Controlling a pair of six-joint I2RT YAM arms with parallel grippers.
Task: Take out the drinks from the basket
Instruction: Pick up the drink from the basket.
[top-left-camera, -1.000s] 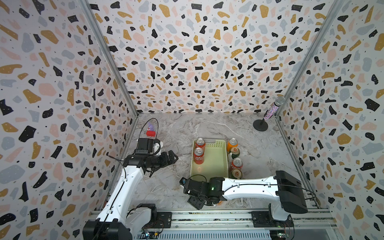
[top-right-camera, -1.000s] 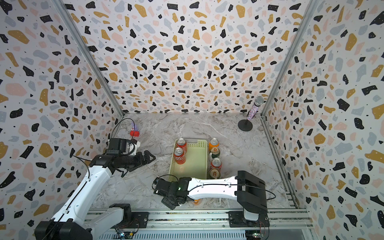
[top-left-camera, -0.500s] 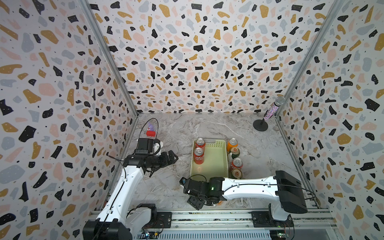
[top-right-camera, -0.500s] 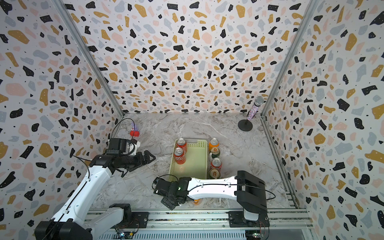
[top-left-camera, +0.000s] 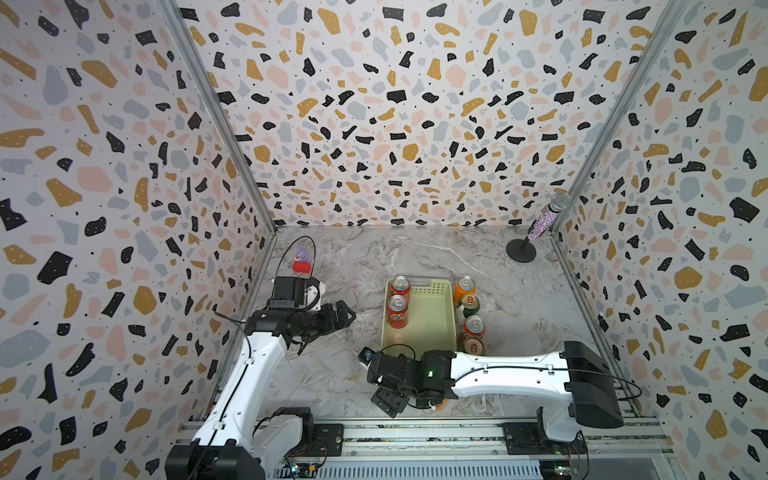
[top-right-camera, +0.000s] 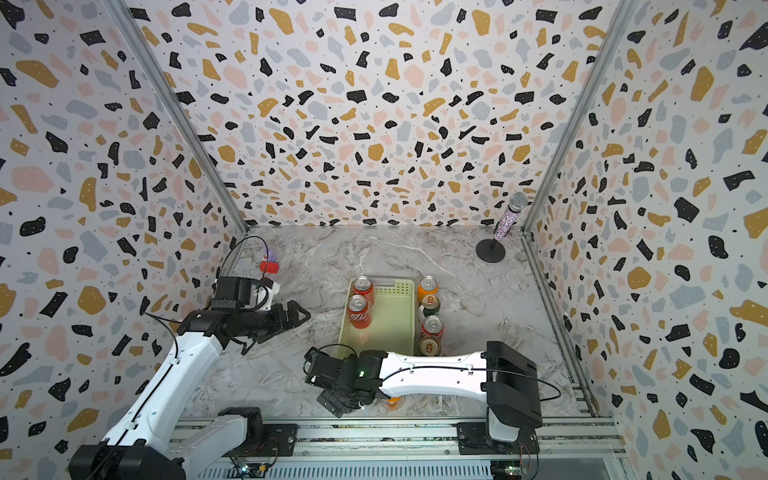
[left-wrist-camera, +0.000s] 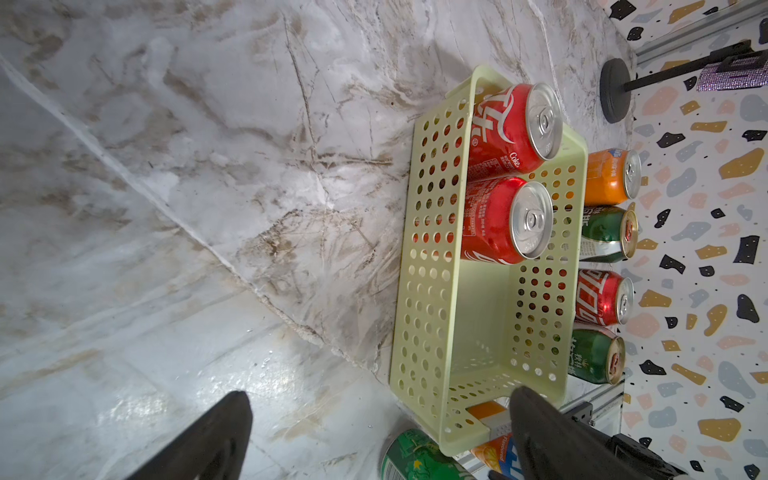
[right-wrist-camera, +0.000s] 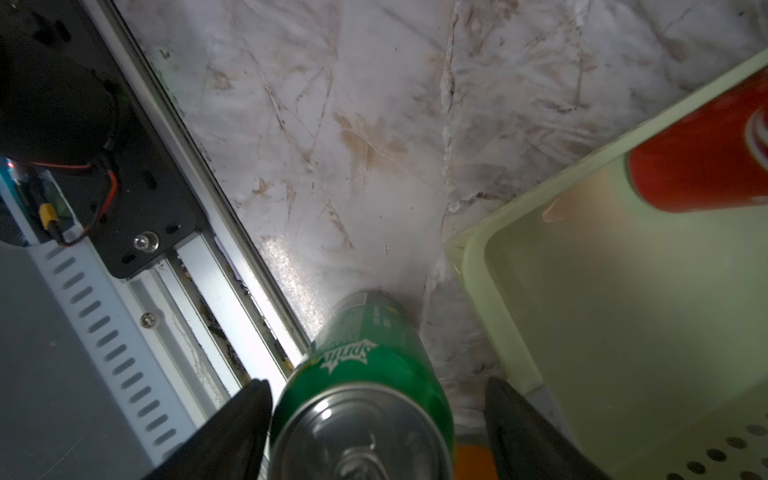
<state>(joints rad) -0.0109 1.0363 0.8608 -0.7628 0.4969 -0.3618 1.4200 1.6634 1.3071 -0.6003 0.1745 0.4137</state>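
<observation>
Two red cans stand in the basket, lower centre; right gripper loosely straddles the green can; left gripper gapes empty.

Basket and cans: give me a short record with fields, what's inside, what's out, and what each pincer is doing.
Inside basket: far red can, near red can, upright
Row outside: orange can, far dark green can, outer red can, near dark green can, beside basket
By front rail: bright green can on table; second orange can, mostly hidden
Right pincer: open around bright green can
Left pincer: open, empty
</observation>
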